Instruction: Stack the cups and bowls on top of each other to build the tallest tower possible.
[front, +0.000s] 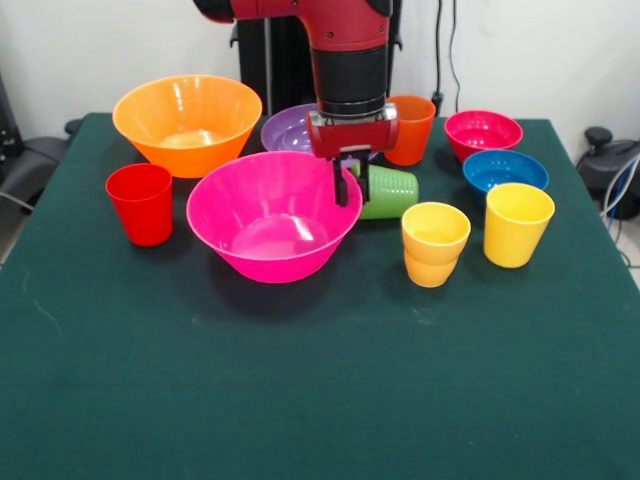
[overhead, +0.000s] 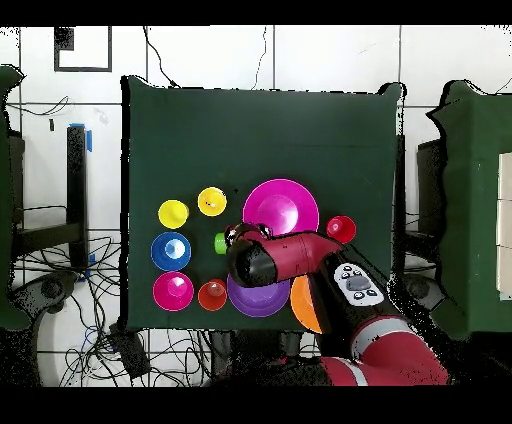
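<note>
My gripper (front: 350, 188) hangs over the right rim of the hot pink bowl (front: 272, 215), its fingers on either side of that rim, beside the green cup (front: 392, 192), which is tipped on its side. The orange bowl (front: 187, 120) stands at the back left, with the purple bowl (front: 288, 128) partly hidden behind the arm. The red cup (front: 142, 203) is on the left. The orange cup (front: 410, 128), crimson-pink bowl (front: 483, 133), blue bowl (front: 505, 171) and two yellow cups (front: 434, 243) (front: 517, 223) are on the right. In the overhead view the arm (overhead: 285, 255) covers the gripper and only a bit of the green cup (overhead: 220, 242) shows.
The green table (front: 300, 400) has open cloth in front of the bowls. Chairs and cables lie beyond the table's sides.
</note>
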